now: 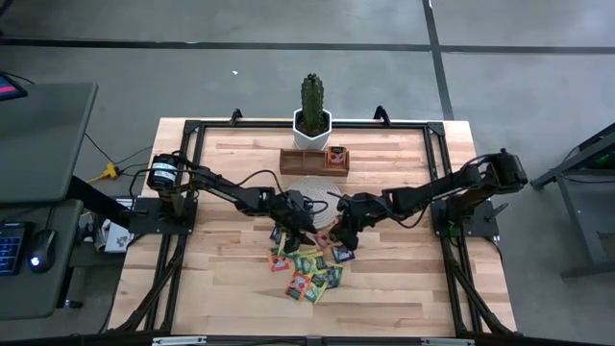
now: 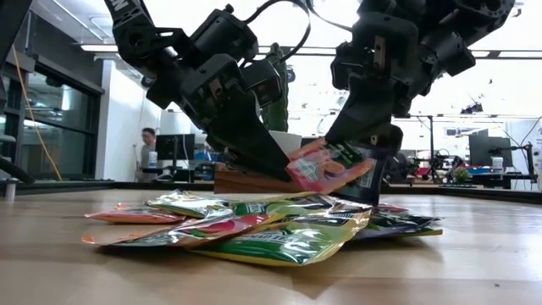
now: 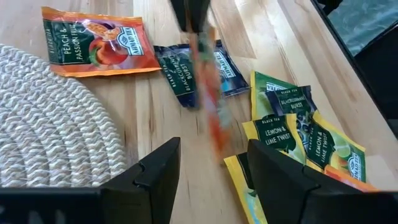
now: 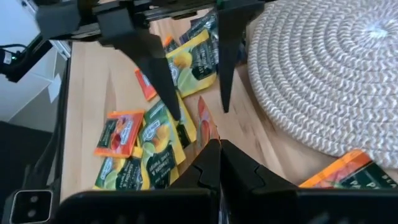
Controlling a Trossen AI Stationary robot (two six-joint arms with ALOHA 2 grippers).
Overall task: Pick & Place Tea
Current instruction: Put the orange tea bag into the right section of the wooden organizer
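Observation:
Several tea sachets [image 1: 309, 267] in orange, yellow, green and dark blue lie in a loose overlapping heap [image 2: 271, 224] on the wooden table, near the round woven mat [image 1: 309, 187]. My right gripper [image 1: 338, 231] is shut on one orange sachet [image 2: 330, 165] and holds it above the heap. My left gripper [image 3: 211, 149] is open and faces it. Its two fingers stand on either side of the sachet's free end [image 4: 202, 109]; I cannot tell whether they touch it. My right gripper pinches the orange sachet by one edge [image 4: 208, 134] between its two shut fingers, slanting down from the table's right side. The sachet sticks out past the fingertips, tilted, and is lifted clear of the heap below.
A brown wooden tray [image 1: 314, 159] and a potted cactus [image 1: 311, 106] stand at the far side behind the mat. An orange sachet [image 3: 93, 40] and a dark blue one [image 3: 193, 68] lie flat beside the mat [image 3: 50, 124]. The dark frame rails [image 1: 192, 173] run along the table's sides.

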